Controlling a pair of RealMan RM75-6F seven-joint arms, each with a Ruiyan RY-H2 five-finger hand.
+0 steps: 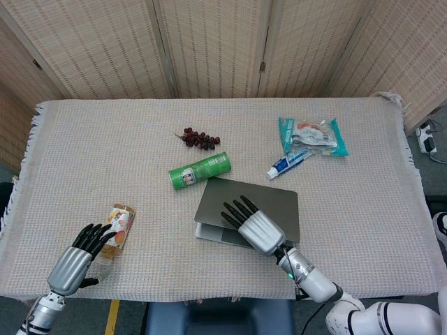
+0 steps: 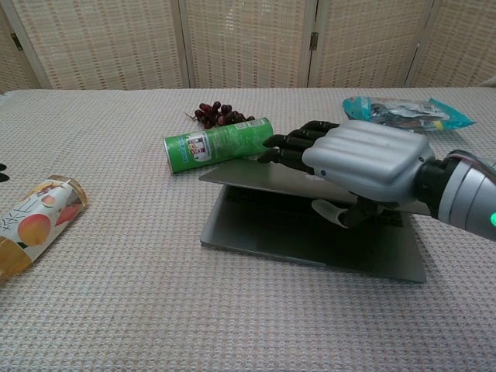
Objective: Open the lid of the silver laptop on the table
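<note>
The silver laptop (image 1: 269, 201) lies at the front middle of the table with its lid (image 2: 246, 172) lifted partway off the base (image 2: 294, 240). My right hand (image 1: 250, 225) grips the lid's front edge, dark fingers (image 2: 298, 146) spread on top and the thumb (image 2: 332, 214) underneath. In the chest view the keyboard area is in shadow beneath the lid. My left hand (image 1: 75, 257) hovers at the table's front left, fingers apart and holding nothing, just beside a juice bottle (image 1: 116, 229).
A green can (image 1: 200, 172) lies on its side right behind the laptop, close to the raised lid. Grapes (image 1: 198, 139) sit further back. A toothpaste tube (image 1: 286, 165) and a teal packet (image 1: 313, 136) lie back right. A folding screen (image 1: 209, 42) closes the rear.
</note>
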